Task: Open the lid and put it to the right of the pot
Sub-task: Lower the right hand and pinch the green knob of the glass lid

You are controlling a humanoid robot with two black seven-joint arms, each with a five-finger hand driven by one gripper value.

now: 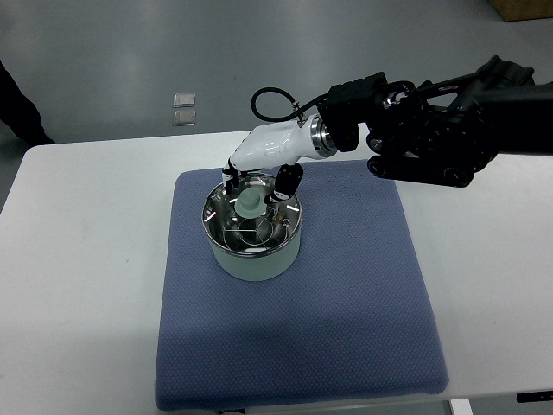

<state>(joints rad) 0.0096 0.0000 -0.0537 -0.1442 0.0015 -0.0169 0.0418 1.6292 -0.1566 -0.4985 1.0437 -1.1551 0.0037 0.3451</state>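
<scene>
- The lid sits on the pot, directly beneath the right hand; it appears glassy and see-through, round, with bright metal reflections under it and a pale, rounded knob at its centre.
- The right hand, coming in from the picture's right on a black, jointed arm with a glossy white wrist shell, has its dark fingers pointing down either side of the knob. They look close around it, but whether they actually pinch it cannot be told from this view.
- Judging by how things lie, the task is at its start: the lid is not yet lifted, so the grasp, the lift and the placing all remain.
- The pot below the hand is a short cylinder with a pale, smooth outer wall and a shiny steel rim.
- Under the pot, and stretching out to the right of the hand's working spot, lies a blue mat, square with rounded corners and a fine dotted weave; the bare stretch to the pot's right is where the lid should go.
- The mat lies on a plain white table, smooth and matte.
- Beyond the hand, on the grey floor, sit two small square fittings.
- The left arm does not show.
</scene>
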